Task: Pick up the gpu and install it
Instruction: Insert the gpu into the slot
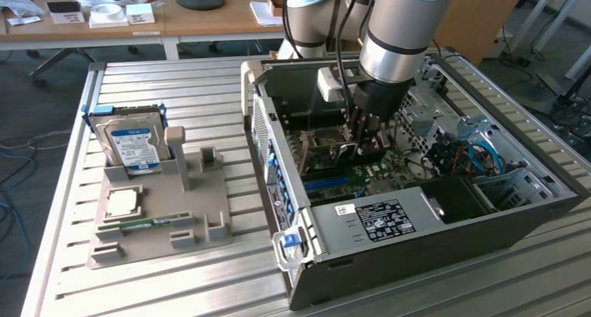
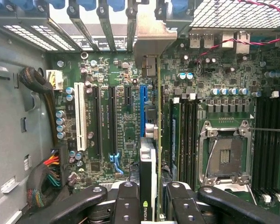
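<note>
Jaws clamp shut on the gpu (image 2: 148, 170), holding it edge-on inside the open computer case (image 1: 480, 242), over the motherboard (image 2: 123, 140) just beside the blue slot (image 2: 143, 108), silver bracket (image 2: 151, 37) at the rear wall.

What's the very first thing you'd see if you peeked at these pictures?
The big robot arm reaches straight down into the open computer case. Its fingers grip the gpu edge-on above the green motherboard. On the exterior view's left, a blue-labelled hard drive stands upright in a grey holder.
</note>
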Action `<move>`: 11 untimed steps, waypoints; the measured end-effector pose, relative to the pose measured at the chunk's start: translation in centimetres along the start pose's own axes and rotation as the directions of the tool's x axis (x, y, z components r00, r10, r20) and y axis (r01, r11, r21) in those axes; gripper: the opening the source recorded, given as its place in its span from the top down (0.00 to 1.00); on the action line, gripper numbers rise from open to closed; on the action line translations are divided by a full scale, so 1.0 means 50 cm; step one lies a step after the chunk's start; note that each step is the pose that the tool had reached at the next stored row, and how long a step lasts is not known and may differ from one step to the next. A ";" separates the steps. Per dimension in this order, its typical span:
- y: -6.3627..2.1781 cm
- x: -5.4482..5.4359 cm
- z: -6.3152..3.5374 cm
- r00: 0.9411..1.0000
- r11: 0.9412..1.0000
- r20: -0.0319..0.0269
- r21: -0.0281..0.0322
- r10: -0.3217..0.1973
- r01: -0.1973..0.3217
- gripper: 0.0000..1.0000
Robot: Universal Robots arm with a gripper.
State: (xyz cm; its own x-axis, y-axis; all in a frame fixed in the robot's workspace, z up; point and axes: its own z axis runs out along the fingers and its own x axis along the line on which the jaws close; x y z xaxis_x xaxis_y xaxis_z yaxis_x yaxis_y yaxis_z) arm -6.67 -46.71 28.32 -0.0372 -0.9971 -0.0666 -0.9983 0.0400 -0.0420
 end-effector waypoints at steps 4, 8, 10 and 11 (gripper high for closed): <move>0.000 0.000 0.005 1.000 1.000 0.000 0.000 0.000 0.000 0.73; 0.000 0.001 0.007 1.000 1.000 0.000 0.000 0.000 0.000 0.73; 0.000 0.001 0.007 1.000 1.000 0.000 0.000 0.000 0.000 0.73; 0.000 0.000 0.007 1.000 1.000 0.000 0.000 0.000 0.000 0.73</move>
State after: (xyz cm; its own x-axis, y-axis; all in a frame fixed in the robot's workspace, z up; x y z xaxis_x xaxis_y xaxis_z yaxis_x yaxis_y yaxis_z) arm -6.66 -46.71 27.95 -0.0372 -0.9971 -0.0665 -0.9983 0.0400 -0.0420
